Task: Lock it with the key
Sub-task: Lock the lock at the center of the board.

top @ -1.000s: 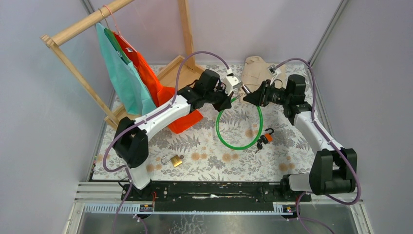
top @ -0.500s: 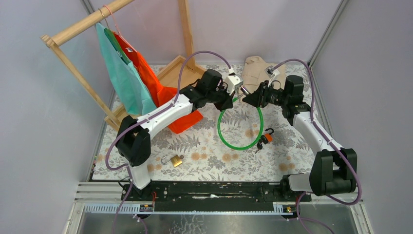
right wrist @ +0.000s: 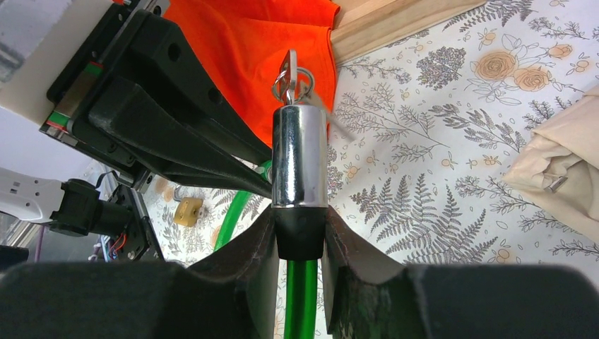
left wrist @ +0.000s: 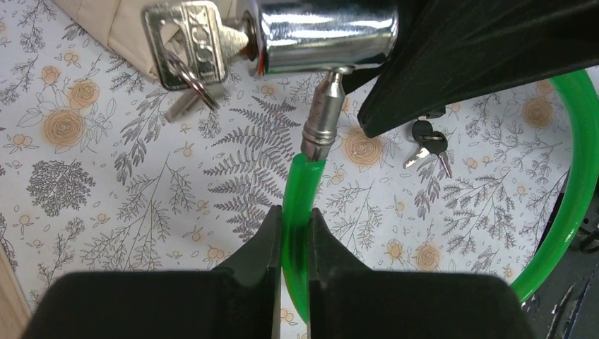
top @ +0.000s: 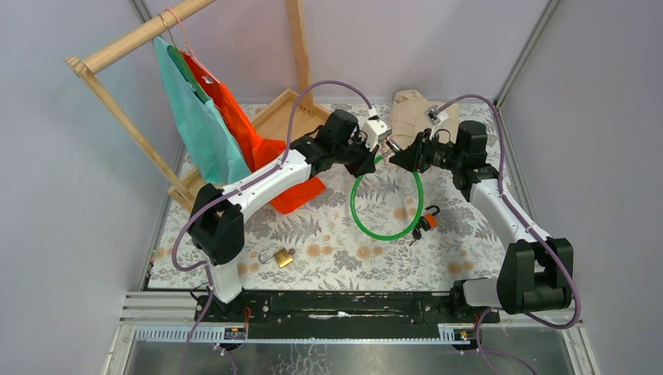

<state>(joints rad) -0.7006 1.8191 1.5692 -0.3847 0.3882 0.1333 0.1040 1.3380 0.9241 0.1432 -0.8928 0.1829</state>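
Holds green cable lock (top: 353, 212) aloft above the floral table (top: 336, 262), pinched at both ends.
Clamps its cable just below the metal pin (left wrist: 322, 120) in the left gripper (left wrist: 294, 215), jaws nearly together; grips the black collar (right wrist: 299, 240) under the chrome cylinder (right wrist: 299, 155) in the right gripper (right wrist: 300, 215), jaws wider. Carries one key (left wrist: 187, 42) in the cylinder and another on its ring, lettering unreadable; two padlocks on the table, brass padlock (top: 283, 257) and orange padlock (top: 427, 222).
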